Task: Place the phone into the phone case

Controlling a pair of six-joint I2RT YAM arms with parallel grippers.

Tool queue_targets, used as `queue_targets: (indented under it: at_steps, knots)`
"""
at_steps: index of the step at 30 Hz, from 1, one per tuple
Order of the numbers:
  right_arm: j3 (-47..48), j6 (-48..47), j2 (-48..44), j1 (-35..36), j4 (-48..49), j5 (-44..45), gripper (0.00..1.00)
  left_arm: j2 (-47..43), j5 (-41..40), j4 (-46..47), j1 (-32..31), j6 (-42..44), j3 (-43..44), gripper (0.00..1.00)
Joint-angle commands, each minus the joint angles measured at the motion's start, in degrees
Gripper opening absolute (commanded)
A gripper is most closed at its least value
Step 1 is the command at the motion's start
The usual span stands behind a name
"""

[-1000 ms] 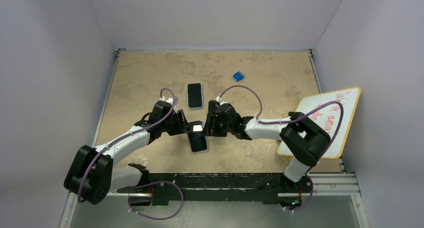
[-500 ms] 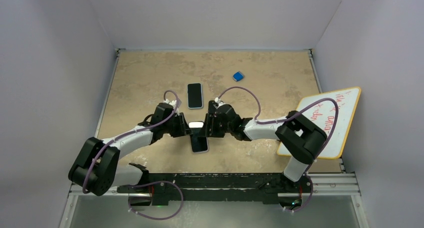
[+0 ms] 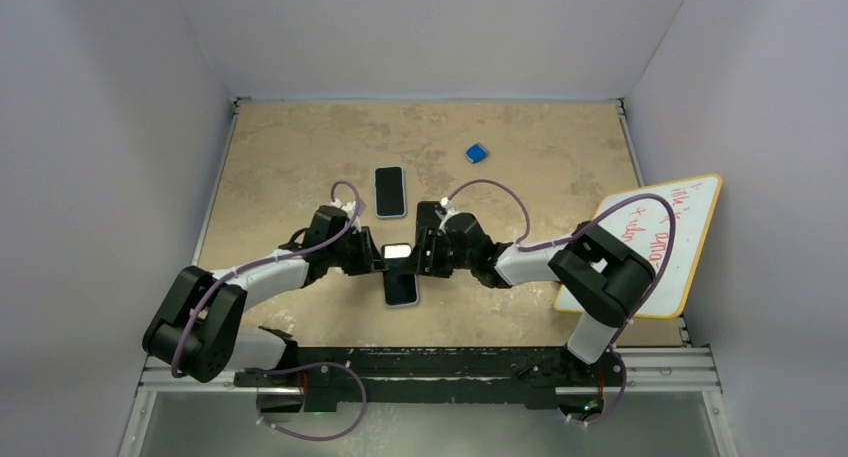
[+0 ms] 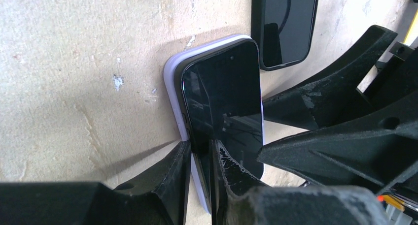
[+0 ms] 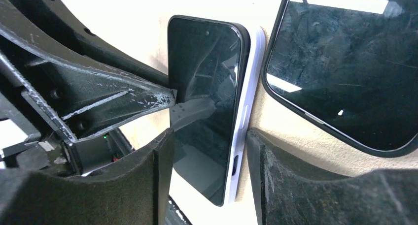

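Left end effector [image 4: 199, 161] pinching phone [image 4: 224, 102] edge, right end effector [image 5: 209, 151] straddling it

Arms drawn in, phone raised slightly up-table since 1.0 s ago

Left arm: elbow and shoulder links swung inward and right over the second, upper link now steeper; left end effector [image 3: 376, 260] shifted a little right and toward the near side. Right arm: forearm pulled left, elbow block nearer table centre; right end effector [image 3: 421, 259] moved a touch right and toward the bases. Phone [image 3: 397, 250] between them: bright top edge sits slightly farther up-table than a second ago. Phone case [image 3: 401, 288] beneath shows a bit less of its near end than before. Purple cables on both wrists re-looped with the move.
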Motion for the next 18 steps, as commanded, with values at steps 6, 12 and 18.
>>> queue_targets:
  at_steps: [6, 12, 18]
  knots:
    - [-5.4, 3.8, -3.1, -1.3, 15.3, -4.7, 0.56, -1.4, 6.6, 0.6, -0.6, -0.8, -0.5, 0.24]
    - [-8.0, 5.8, -5.1, -1.4, 23.2, -5.4, 0.56, -1.5, 7.7, -0.3, -0.6, -1.4, -0.4, 0.23]
    - [-8.0, 5.6, -5.3, -1.5, 22.7, -5.1, 0.56, -1.3, 7.5, -0.9, -0.5, -0.7, -0.3, 0.22]
